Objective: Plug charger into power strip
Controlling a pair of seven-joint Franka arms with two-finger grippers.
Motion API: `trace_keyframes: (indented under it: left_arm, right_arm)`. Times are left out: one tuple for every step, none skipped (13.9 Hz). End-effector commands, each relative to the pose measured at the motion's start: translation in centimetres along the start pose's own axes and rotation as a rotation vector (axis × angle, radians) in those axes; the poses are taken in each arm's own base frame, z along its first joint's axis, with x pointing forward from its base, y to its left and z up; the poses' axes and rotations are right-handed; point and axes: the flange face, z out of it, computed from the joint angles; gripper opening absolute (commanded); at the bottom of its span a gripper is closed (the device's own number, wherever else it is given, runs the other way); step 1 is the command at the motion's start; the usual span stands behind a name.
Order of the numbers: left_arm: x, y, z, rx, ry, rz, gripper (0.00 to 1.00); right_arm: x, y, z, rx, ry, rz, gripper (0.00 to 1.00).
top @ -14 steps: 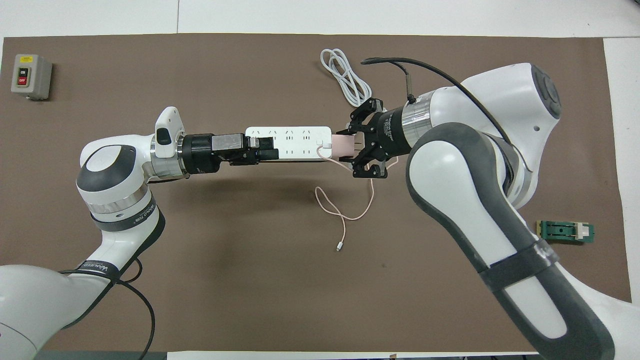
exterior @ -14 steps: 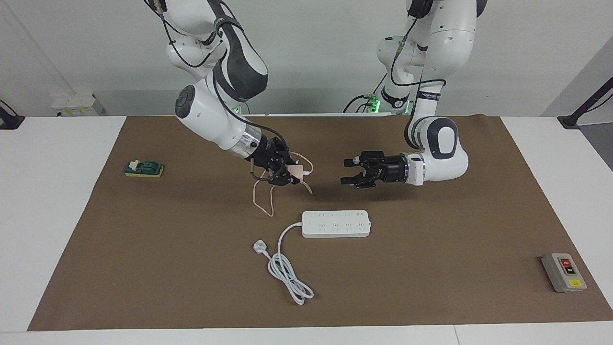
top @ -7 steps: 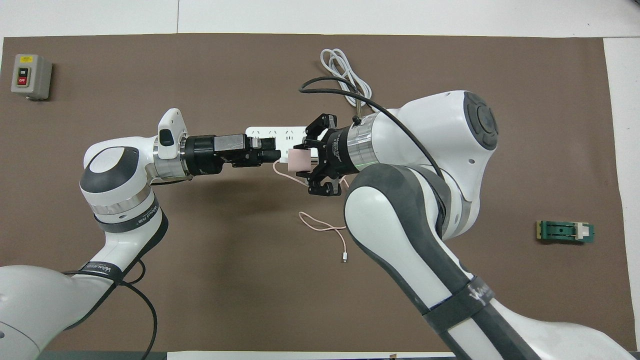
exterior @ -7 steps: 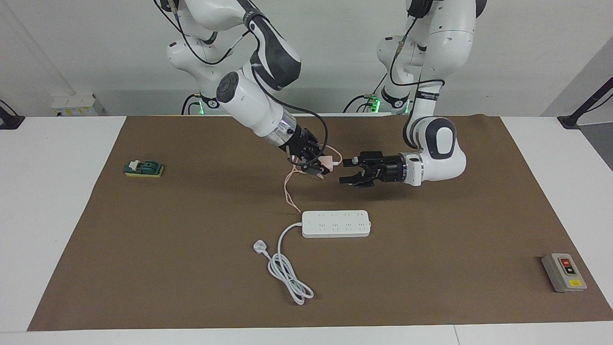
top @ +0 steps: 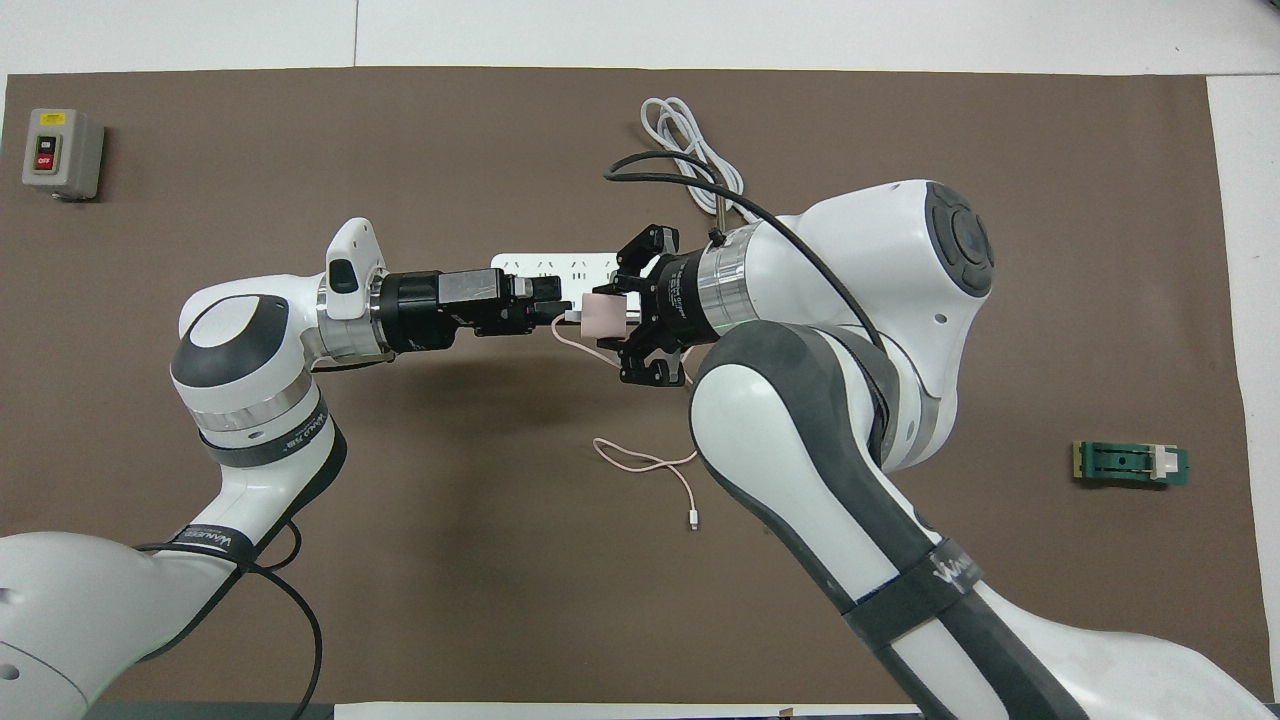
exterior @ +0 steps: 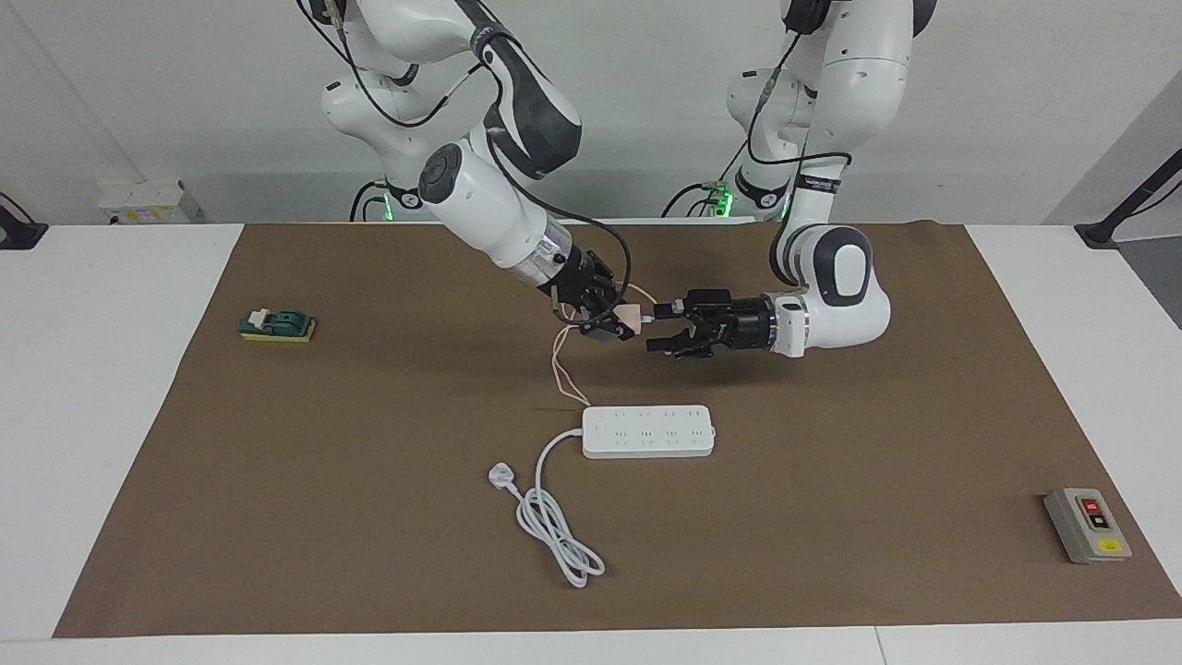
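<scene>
The pale-pink charger (exterior: 632, 320) (top: 603, 316) hangs in the air with my right gripper (exterior: 617, 321) (top: 622, 322) shut on it. Its thin pink cable (exterior: 560, 366) (top: 648, 461) droops down to the mat. My left gripper (exterior: 657, 326) (top: 552, 306) stands open and level, its fingertips right beside the end of the charger where the cable comes out. Both hands hover over the mat a little nearer to the robots than the white power strip (exterior: 648, 431) (top: 556, 267), which lies flat with its sockets facing up.
The strip's thick white cord (exterior: 554, 526) (top: 690, 150) lies coiled beside its plug (exterior: 500, 476). A grey switch box (exterior: 1087, 525) (top: 60, 152) sits at the left arm's end of the brown mat. At the right arm's end lies a green block (exterior: 277, 325) (top: 1130, 463).
My right arm has swung the charger over toward the left gripper, dragging the cable along. The left gripper has edged closer to meet it and stays open.
</scene>
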Motion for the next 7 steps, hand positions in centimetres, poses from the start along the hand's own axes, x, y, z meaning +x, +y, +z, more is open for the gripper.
trace_keyframes:
  left_arm:
    - [-0.72, 0.16, 0.24, 0.000, 0.017, -0.002, 0.99]
    - [-0.93, 0.14, 0.81, 0.000, 0.008, -0.001, 0.99]
    - [-0.92, 0.13, 0.80, 0.002, 0.009, -0.001, 0.99]
    - [-0.89, 0.07, 0.75, 0.007, 0.013, -0.001, 0.99]
    - [-0.87, 0.06, 0.73, 0.008, 0.014, -0.003, 0.99]
    - [-0.89, 0.07, 0.75, 0.007, 0.013, -0.003, 0.99]
    - [-0.89, 0.07, 0.75, 0.007, 0.013, -0.003, 0.99]
  right_arm:
    - [0.08, -0.12, -0.06, 0.010, 0.007, 0.003, 0.00]
    - [0.22, -0.18, -0.14, 0.008, 0.008, 0.004, 0.00]
    - [0.49, -0.32, -0.20, 0.009, 0.010, 0.002, 0.00]
    - [0.44, -0.29, -0.27, 0.008, 0.010, -0.001, 0.00]
    - [0.31, -0.18, -0.15, 0.005, 0.012, -0.005, 0.00]
    - [0.36, -0.14, -0.11, 0.001, 0.024, -0.016, 0.00]
    - [0.31, -0.06, -0.04, -0.003, 0.029, -0.027, 0.00]
